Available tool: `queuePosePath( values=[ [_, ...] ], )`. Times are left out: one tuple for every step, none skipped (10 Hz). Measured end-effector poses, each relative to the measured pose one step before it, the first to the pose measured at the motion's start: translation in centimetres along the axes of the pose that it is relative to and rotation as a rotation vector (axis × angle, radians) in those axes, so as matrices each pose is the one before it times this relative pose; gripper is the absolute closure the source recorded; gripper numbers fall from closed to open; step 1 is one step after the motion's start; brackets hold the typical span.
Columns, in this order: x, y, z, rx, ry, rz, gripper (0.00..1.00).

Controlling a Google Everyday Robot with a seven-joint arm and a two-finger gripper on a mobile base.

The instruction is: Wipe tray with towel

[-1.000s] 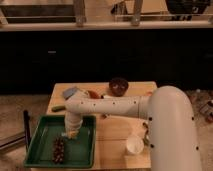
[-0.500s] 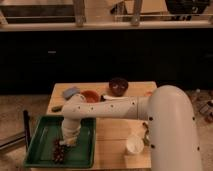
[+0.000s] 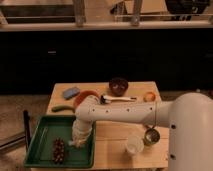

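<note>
Over tray: gripper, grip state untellable, now nearer dark towel; wiping seemingly underway.

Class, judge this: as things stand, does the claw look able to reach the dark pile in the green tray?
Probably yes. The claw hangs low inside the green tray, just right of the dark pile, with nothing between them.
</note>
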Motion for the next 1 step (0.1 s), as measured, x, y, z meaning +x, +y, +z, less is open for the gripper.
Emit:
queuePosePath(
  values=[
    [0.172,-0.154,-0.311,0.01211,0.00179,0.01106,1.0]
  ],
)
